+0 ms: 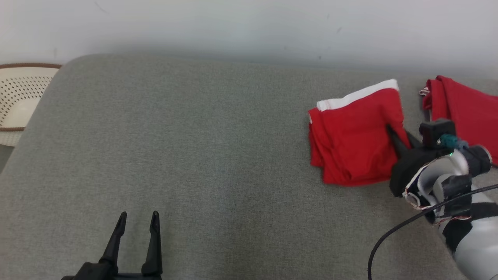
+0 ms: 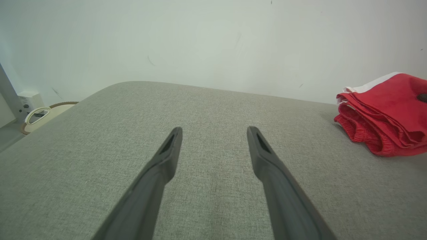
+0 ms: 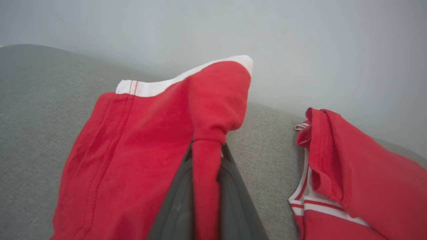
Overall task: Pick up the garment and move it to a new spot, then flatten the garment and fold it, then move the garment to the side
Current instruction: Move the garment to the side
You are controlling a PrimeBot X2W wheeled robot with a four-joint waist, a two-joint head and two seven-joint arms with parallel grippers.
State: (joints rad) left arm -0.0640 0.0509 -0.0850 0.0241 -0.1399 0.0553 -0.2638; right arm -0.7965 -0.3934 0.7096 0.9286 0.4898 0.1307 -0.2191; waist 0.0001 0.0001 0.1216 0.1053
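Note:
A folded red garment (image 1: 352,144) with a white band along its far edge lies at the right of the grey cushion (image 1: 194,147). My right gripper (image 1: 391,130) is shut on a pinched ridge of the garment (image 3: 133,156) near its right edge; in the right wrist view the red cloth runs down between the two dark fingers (image 3: 173,206). The garment (image 2: 387,113) also lies at the far right of the left wrist view. My left gripper (image 1: 138,216) stands open over bare cushion at the lower left, nothing between its fingers (image 2: 166,156).
A second red garment (image 1: 463,112) with white and red trim (image 3: 340,176) lies just right of the held one, at the cushion's right edge. A cream perforated basket (image 1: 19,97) stands off the cushion's far left. A pale wall rises behind.

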